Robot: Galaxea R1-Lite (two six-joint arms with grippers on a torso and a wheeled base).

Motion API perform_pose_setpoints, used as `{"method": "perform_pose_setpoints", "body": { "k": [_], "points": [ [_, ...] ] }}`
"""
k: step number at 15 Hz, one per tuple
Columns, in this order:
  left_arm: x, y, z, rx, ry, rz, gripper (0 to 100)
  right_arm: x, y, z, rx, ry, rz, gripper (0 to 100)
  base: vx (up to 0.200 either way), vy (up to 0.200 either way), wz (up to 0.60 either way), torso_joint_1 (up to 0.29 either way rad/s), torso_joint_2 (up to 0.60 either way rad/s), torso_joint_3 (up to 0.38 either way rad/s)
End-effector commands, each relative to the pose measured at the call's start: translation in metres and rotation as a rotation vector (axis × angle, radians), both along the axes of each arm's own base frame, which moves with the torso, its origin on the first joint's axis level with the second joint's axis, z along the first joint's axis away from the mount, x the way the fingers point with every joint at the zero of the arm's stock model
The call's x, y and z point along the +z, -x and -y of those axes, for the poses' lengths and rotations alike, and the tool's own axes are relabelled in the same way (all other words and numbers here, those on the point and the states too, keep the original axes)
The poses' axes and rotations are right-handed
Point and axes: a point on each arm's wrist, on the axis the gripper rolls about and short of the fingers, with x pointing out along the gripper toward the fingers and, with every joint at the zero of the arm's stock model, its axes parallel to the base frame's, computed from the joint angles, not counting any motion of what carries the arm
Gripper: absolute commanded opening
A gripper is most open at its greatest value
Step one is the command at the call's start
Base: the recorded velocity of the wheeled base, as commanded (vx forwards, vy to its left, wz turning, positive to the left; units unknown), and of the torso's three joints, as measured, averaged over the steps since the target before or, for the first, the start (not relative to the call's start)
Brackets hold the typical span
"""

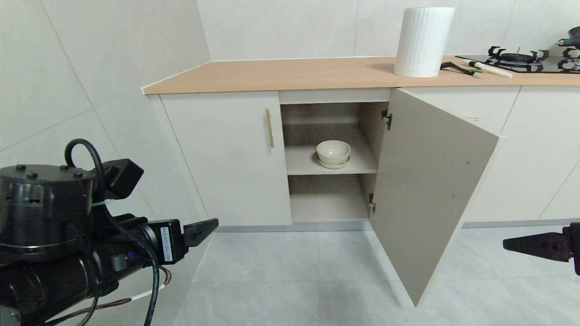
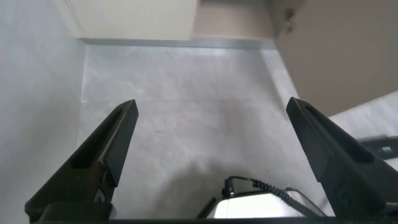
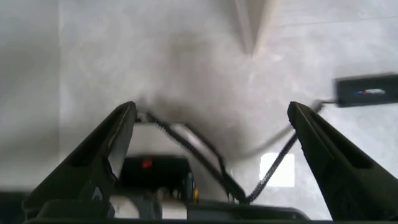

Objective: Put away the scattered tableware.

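On the cabinet's [image 1: 226, 158] middle shelf the bowl [image 1: 333, 151] sits on a plate [image 1: 334, 164], stowed, I judge. Before the cabinet hang my left gripper [image 1: 204, 228] and right gripper [image 1: 521, 246], fingers spread, empty; door [image 1: 430, 190] open for access.

I see pale tiled walls [image 1: 281, 27] and a grey tiled floor [image 1: 294, 271] — white cabinets [image 1: 226, 158] under a wooden bench [image 1: 294, 72], one door [image 1: 430, 181] standing open.

The open cabinet door [image 1: 430, 181] stands swung out on the right of the opening; a shut door [image 1: 226, 158] bounds its left. On the middle shelf [image 1: 300, 164] a bowl [image 1: 333, 151] sits near the front edge, roughly centred, leaving room along both sides
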Motion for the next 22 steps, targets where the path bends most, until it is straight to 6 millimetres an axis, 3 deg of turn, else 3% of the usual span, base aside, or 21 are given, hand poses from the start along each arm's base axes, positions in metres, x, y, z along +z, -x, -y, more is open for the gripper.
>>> {"method": "perform_pose_setpoints", "body": {
  "k": [1, 8, 14, 18, 22],
  "points": [
    [0.000, 0.000, 0.000, 0.002, -0.001, -0.001, 100, 0.001, -0.006, 0.007, -0.048, 0.011, 0.016, 100, 0.000, 0.000, 0.00, 0.000, 0.00, 0.000],
    [-0.001, -0.002, 0.001, 0.002, -0.004, -0.007, 100, 0.001, -0.008, 0.011, -0.063, 0.029, 0.019, 100, 0.000, 0.000, 0.00, 0.000, 0.00, 0.000],
    [-0.001, -0.002, 0.001, 0.002, -0.004, -0.007, 100, 0.000, -0.018, 0.015, -0.118, 0.027, 0.029, 100, 0.000, -0.200, 0.00, 0.002, 0.00, 0.003],
    [-0.002, -0.001, 0.001, 0.002, -0.004, -0.007, 100, -0.008, -0.044, 0.029, -0.242, 0.028, 0.020, 100, 0.000, -0.150, 0.00, 0.009, 0.00, 0.002],
    [0.002, -0.002, 0.000, 0.007, 0.004, 0.007, 100, -0.031, -0.103, 0.043, -0.350, 0.014, 0.046, 100, 0.000, 0.000, 0.00, 0.000, 0.00, 0.000]
  ]
}}
